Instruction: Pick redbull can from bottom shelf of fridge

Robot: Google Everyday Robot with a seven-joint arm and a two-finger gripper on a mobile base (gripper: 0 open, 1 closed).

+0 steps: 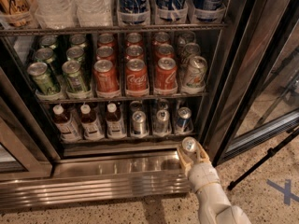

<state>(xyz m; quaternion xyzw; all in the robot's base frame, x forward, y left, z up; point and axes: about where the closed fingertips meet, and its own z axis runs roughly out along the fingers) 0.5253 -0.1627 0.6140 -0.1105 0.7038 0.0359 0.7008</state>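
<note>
Up and far to the left of the gripper [190, 151], green cans [44, 77] fill the left end of the fridge's [117, 174] middle wire rack. Below them, on the bottom shelf, 3 brown bottles [88, 121] with white caps stand in a row, well to the gripper's upper left. Red cola cans [136, 76] take the centre of the middle rack, higher than the gripper and to its left. Nearer it, 3 slim silver cans [161, 121] sit side by side at the right end of the bottom shelf, just above and slightly left of the gripper. A pale silver can [194, 71] stands at the right end of the middle rack, straight above it.

The gripper itself hangs outside the cabinet, in front of the right end of the steel base, with the white arm [210, 195] rising from the bottom edge. Its tan fingers [201, 152] are clamped on either side of the redbull can [188, 144], which stands upright between them with its silver pull-tab top facing up, clear of the shelf.

To the gripper's right, a black tripod leg [266, 157] slants across the speckled floor [261, 204], and farther right a blue tape X [286, 190] marks it.
</note>
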